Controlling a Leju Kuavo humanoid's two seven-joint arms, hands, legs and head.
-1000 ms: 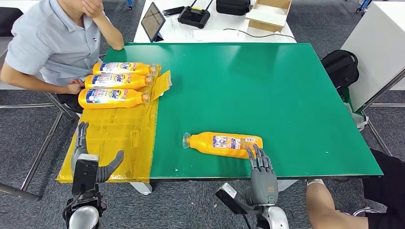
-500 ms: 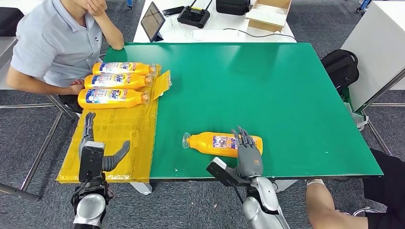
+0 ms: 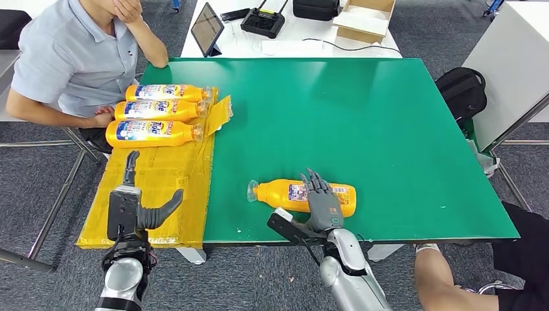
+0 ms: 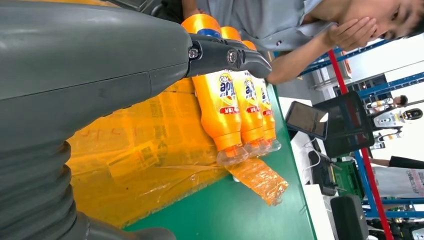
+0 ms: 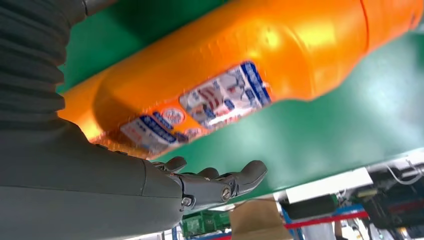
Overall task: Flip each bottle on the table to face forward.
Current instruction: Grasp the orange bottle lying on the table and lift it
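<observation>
An orange bottle (image 3: 285, 194) (image 5: 240, 65) lies on its side near the front edge of the green table (image 3: 362, 123), cap to the left, small-print back label up. My right hand (image 3: 322, 201) (image 5: 150, 185) lies over the bottle's wide end with its fingers spread and nothing gripped. Three more orange bottles (image 3: 155, 111) (image 4: 235, 110) lie side by side at the far left with their front labels up. My left hand (image 3: 133, 207) (image 4: 100, 65) is open above the yellow taped sheet (image 3: 162, 175), short of those bottles.
A person (image 3: 71, 58) sits at the table's far left corner, one hand by the three bottles. A tablet (image 3: 208, 29), a controller (image 3: 264, 23) and a cardboard box (image 3: 366, 16) stand behind the table. A black backpack (image 3: 463, 91) lies at the right; a person's knee (image 3: 440, 278) is front right.
My right hand has moved forward and left from the table's front edge onto the bottle. My left hand has moved forward and a little right over the yellow sheet. The bottles have not moved.
</observation>
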